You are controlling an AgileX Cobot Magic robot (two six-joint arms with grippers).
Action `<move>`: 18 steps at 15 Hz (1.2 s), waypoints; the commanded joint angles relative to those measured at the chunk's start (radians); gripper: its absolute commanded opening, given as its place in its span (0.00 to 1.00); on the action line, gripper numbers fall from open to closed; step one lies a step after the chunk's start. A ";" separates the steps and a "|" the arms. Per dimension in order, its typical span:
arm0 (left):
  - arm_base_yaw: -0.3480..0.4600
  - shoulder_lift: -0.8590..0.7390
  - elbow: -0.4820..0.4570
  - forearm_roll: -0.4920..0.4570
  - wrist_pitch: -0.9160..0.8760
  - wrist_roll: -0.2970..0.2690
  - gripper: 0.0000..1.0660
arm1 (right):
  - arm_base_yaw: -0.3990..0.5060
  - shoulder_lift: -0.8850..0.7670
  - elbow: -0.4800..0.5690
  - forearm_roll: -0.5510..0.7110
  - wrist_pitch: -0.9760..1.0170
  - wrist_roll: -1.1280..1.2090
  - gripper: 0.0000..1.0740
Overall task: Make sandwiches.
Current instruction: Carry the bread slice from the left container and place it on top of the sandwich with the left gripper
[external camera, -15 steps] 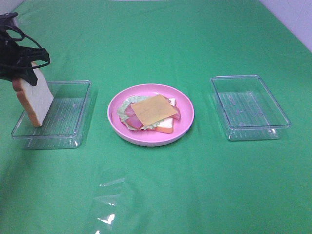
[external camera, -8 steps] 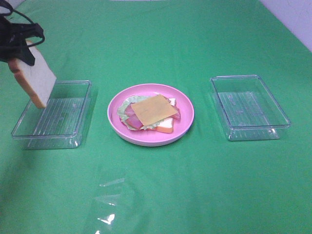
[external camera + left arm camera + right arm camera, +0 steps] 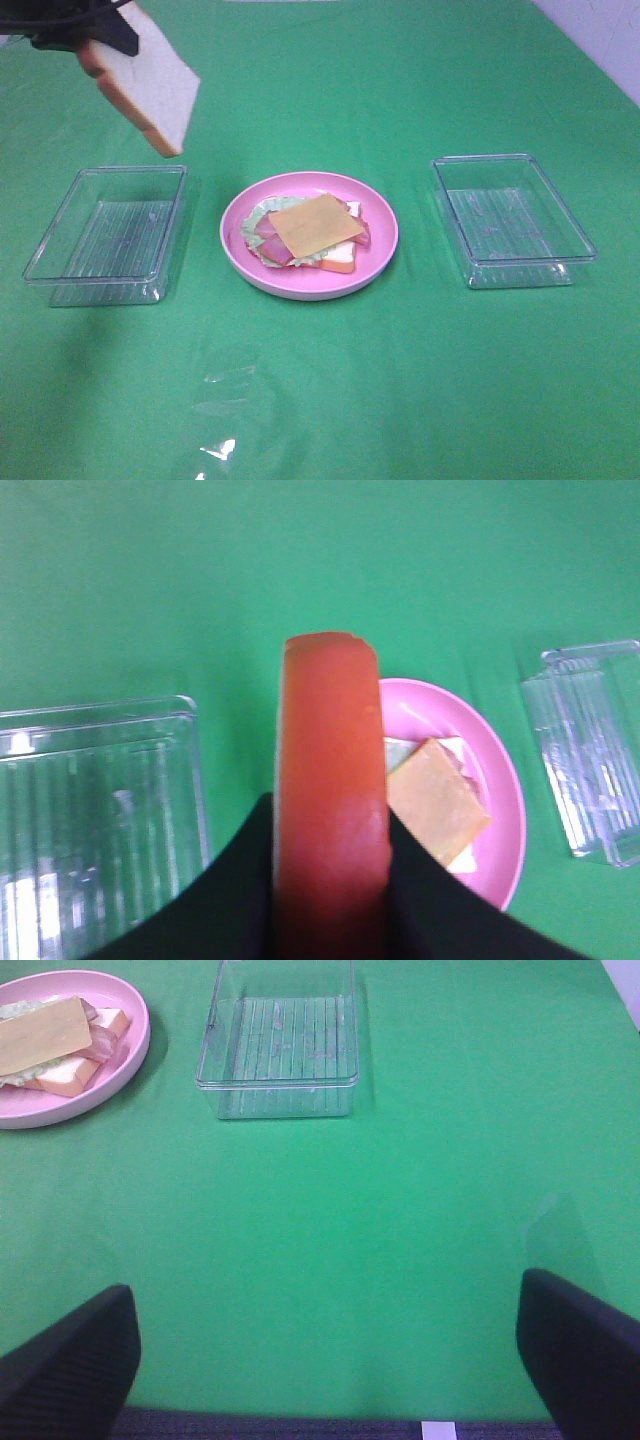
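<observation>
My left gripper (image 3: 92,28) is shut on a white bread slice (image 3: 150,85) with an orange-brown crust, held high in the air above the left tray, tilted. In the left wrist view the slice's crust edge (image 3: 330,780) fills the gap between the black fingers (image 3: 232,900). On the pink plate (image 3: 300,290) lies the partial sandwich (image 3: 310,232): bread, lettuce, bacon, and a cheese square on top (image 3: 436,800). My right gripper (image 3: 325,1360) stands open over bare cloth, well short of the sandwich (image 3: 55,1045); it is outside the exterior high view.
A clear plastic tray (image 3: 110,225) sits left of the plate, holding nothing. A second clear tray (image 3: 510,215) sits to the right, also seen in the right wrist view (image 3: 280,1045). A crumpled bit of clear film (image 3: 225,420) lies near the front edge of the green cloth.
My left gripper has lifted the bread slice up out of the left tray and carried it higher and to the right. The plate and the trays have not moved.
</observation>
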 commanded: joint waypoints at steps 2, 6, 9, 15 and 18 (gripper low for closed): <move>-0.089 0.043 -0.003 -0.108 -0.083 0.006 0.07 | -0.004 -0.034 0.003 0.002 -0.005 -0.009 0.92; -0.214 0.172 -0.003 -0.230 -0.189 0.007 0.07 | -0.004 -0.034 0.003 0.002 -0.005 -0.009 0.92; -0.268 0.249 -0.003 -0.291 -0.234 0.007 0.07 | -0.004 -0.034 0.003 0.002 -0.005 -0.009 0.92; -0.280 0.353 -0.005 -0.293 -0.237 0.007 0.07 | -0.004 -0.034 0.003 0.002 -0.005 -0.009 0.92; -0.280 0.379 -0.005 -0.282 -0.238 0.007 0.08 | -0.004 -0.034 0.003 0.002 -0.005 -0.009 0.92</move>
